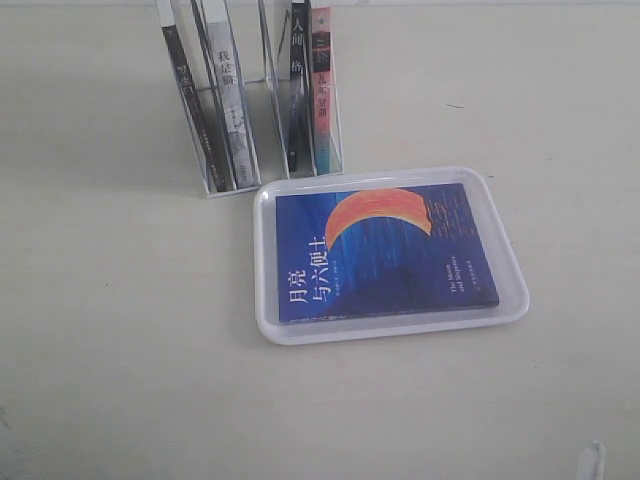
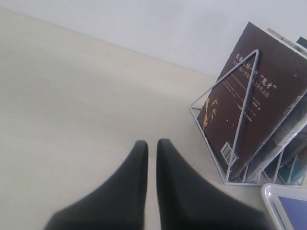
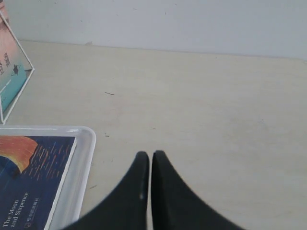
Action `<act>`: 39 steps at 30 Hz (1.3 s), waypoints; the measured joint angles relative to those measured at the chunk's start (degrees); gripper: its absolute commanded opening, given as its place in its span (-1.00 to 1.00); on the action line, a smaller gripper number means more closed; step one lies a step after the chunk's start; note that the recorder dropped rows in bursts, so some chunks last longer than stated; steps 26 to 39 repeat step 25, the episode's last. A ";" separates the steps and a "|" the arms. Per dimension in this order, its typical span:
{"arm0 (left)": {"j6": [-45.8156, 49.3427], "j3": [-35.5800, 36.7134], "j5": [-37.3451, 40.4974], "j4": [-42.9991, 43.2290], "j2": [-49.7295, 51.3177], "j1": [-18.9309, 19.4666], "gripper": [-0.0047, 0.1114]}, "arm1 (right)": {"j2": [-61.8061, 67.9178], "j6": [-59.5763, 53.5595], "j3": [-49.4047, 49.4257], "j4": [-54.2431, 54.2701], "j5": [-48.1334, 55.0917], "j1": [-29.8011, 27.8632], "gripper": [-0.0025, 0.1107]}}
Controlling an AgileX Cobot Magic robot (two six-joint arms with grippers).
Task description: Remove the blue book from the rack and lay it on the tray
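Now the blue book (image 1: pixel 385 255) lies flat, cover up, inside the tray (image 1: pixel 265 280), filling most of it. The right gripper (image 3: pixel 147 155) hangs over the table (image 3: pixel 216 105) just beside the tray, apart from the book, fingers pressed together and holding nothing. The left gripper (image 2: pixel 152 143) sits off the tray's opposite side, near the rack (image 2: pixel 243 115), likewise closed and empty.

Place: a robot test bench — lab-like
Surface: pale table (image 1: pixel 120 350), books (image 1: pixel 226 85) in a rack (image 1: pixel 222 188), one tray (image 1: pixel 390 331)
Backdrop: blank white wall (image 3: pixel 192 24)
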 measured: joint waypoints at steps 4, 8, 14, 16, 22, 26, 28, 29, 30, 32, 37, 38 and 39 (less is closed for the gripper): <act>0.00 0.00 0.00 0.00 0.00 0.00 -0.81 | 0.00 0.00 0.00 0.00 0.00 0.00 -0.92; 0.00 0.00 0.00 0.00 0.00 0.00 -0.81 | 0.00 0.00 0.00 0.00 0.00 0.00 -0.92; 0.00 0.00 0.00 0.00 0.00 0.00 -0.81 | 0.00 0.00 0.00 0.00 0.00 -0.10 -0.92; 0.00 0.00 0.00 0.00 0.00 0.00 -0.81 | 0.00 0.00 0.00 0.26 0.00 -0.10 -0.92; 0.00 0.00 0.00 0.00 0.00 0.00 -0.81 | 0.00 0.00 0.00 0.50 0.00 -0.10 -0.92; 0.00 0.00 0.00 0.00 0.00 0.00 -0.81 | 0.00 0.00 0.00 0.61 0.00 -0.10 -0.92; 0.00 0.00 0.00 0.00 0.00 0.00 -0.81 | 0.00 0.00 0.00 0.61 0.00 -0.10 -0.92; 0.00 0.00 0.00 0.00 0.00 0.00 -0.81 | 0.00 0.00 0.00 0.61 0.00 -0.10 -0.92; 0.00 0.00 0.00 0.00 0.00 0.00 -0.81 | 0.00 0.00 0.00 0.61 0.00 -0.10 -0.92; 0.00 0.00 0.00 0.00 0.00 0.00 -0.81 | 0.00 0.00 0.00 0.61 0.00 -0.10 -0.92; 0.00 0.00 0.00 0.00 0.00 0.00 -0.81 | 0.00 0.00 0.00 0.61 0.00 -0.10 -0.92; 0.00 0.00 0.00 0.00 0.00 0.00 -0.81 | 0.00 0.00 0.00 0.61 0.00 -0.10 -0.92; 0.00 0.00 0.00 0.00 0.00 0.00 -0.81 | 0.00 0.00 0.00 0.61 0.00 -0.10 -0.92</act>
